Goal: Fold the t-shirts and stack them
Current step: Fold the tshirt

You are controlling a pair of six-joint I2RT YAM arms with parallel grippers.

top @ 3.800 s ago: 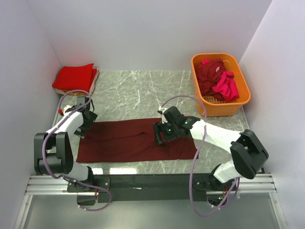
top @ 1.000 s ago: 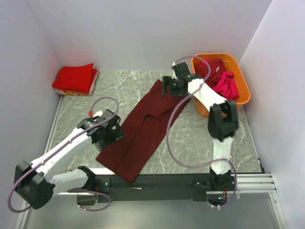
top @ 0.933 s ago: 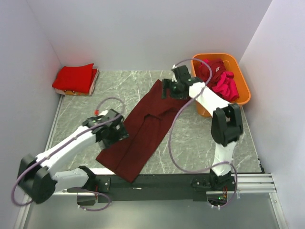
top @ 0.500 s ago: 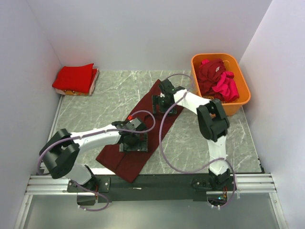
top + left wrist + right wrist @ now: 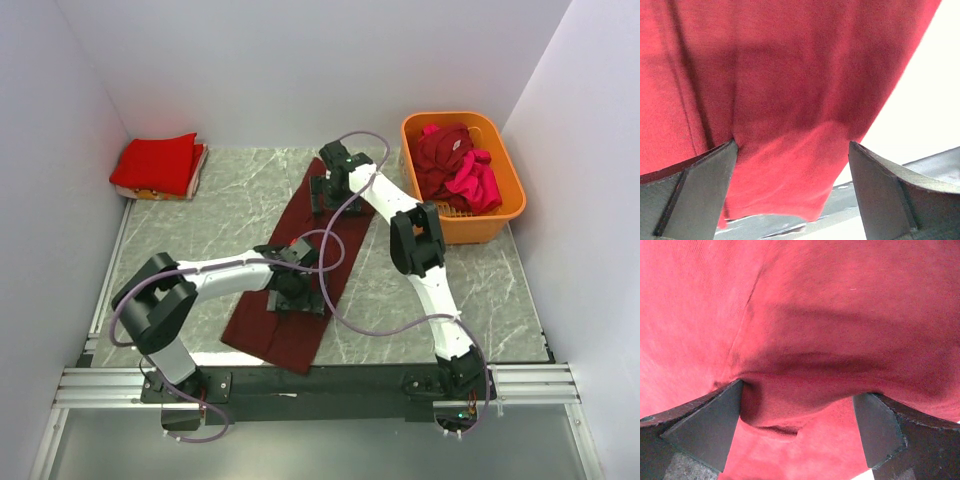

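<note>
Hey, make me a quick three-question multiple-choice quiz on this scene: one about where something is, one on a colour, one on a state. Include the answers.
1. Where do the folded bright red shirts sit?
A. At the back left corner of the table
B. Inside the basket
C. Between the arm bases

2. What colour is the middle shirt under the left end effector and the right end effector?
A. White
B. Dark maroon
C. Blue

3. How does the middle shirt lie?
A. Balled up in a heap
B. Hanging on the wall
C. Laid out as a long strip slanting across the table

Answers:
1 A, the red pile rests where the left and back walls meet.
2 B, the cloth beneath both end effectors is a deep wine red.
3 C, the top view shows it stretched out diagonally from far to near.
</note>
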